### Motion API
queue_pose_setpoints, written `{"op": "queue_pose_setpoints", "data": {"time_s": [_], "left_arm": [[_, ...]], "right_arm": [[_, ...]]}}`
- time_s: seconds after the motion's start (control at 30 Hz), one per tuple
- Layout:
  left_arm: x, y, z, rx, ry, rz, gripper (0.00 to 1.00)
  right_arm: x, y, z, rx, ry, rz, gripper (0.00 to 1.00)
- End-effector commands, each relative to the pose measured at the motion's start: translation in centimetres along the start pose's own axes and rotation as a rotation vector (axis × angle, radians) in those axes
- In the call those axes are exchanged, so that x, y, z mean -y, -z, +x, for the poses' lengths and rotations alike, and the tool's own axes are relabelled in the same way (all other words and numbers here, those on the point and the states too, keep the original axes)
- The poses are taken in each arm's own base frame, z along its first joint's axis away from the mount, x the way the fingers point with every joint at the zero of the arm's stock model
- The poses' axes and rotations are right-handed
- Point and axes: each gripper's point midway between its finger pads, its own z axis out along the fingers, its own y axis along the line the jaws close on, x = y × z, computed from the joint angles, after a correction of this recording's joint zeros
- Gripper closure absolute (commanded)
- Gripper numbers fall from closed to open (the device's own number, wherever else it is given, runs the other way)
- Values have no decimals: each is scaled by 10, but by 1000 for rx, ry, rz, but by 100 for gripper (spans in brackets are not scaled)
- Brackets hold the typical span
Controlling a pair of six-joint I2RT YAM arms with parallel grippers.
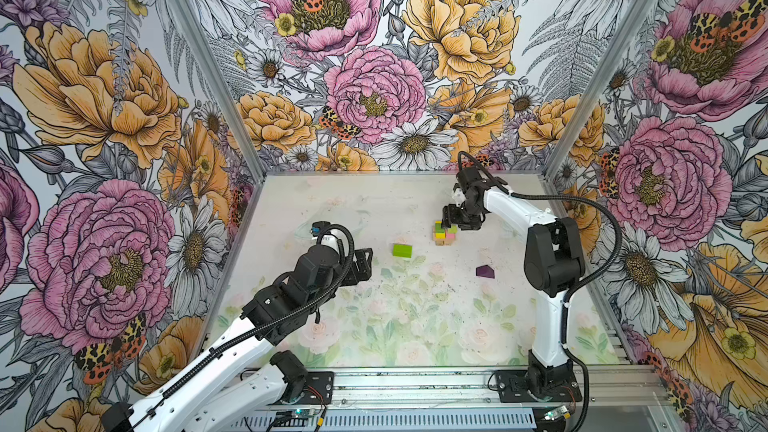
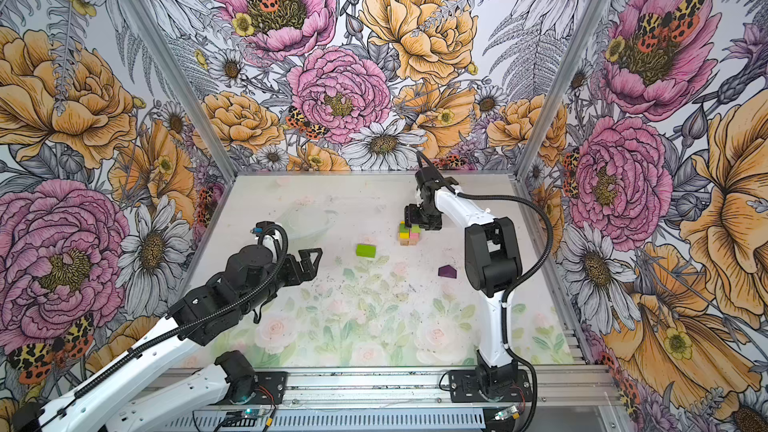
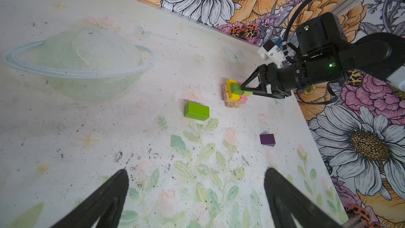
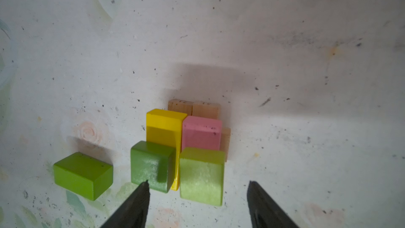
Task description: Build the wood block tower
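My right pincer (image 4: pixel 197 182) is spread open over the little wood block tower (image 1: pixel 442 235) on the desk (image 1: pixel 374 201), pinching nothing. A dark green wooden cube (image 4: pixel 151 165) and a pale green wooden cube (image 4: pixel 201 176) sit on top. My left pincer (image 3: pixel 196 171) is spread too

Three walls of bold floral wallpaper panels (image 1: pixel 374 97), pink and orange blooms, joined by silver aluminium corner posts (image 1: pixel 232 118). Scuffed white tabletop (image 1: pixel 374 209) with faded pastel flower print, evenly lit. Slotted aluminium base rail (image 1: pixel 415 384) along the front.

Pale floral tabletop (image 1: pixel 415 317) — scuffed, speckled — boxed in by flowered walls (image 1: pixel 374 56).
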Motion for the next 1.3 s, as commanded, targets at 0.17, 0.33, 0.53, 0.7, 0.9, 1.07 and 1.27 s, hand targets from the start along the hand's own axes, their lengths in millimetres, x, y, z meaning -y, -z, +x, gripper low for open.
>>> {"op": "queue_pose_setpoints", "data": {"time_s": [0.17,0.33,0.53,0.7,0.9,1.07,1.27], "left_arm": [[14,10,-16,36,-19,54,3],[14,13,-17,46,-21,57,3],[8,15,-15,55,-20,53,2],[4,20,-15,65,-22,53,2],[-2,23,-14,70,-25,50,2],[-7,24,-14,72,-18,47,2],[-9,24,-15,72,-14,46,2]], "right_arm": [[-15,31,-17,79,22,0,23],[-22,32,-15,73,38,18,23],[-16,29,-15,65,45,183,22],[-29,24,-13,51,37,171,21],[-23,19,-12,35,-1,202,18],[-21,17,-11,32,1,217,17],[-21,10,-14,21,2,210,15]]}}
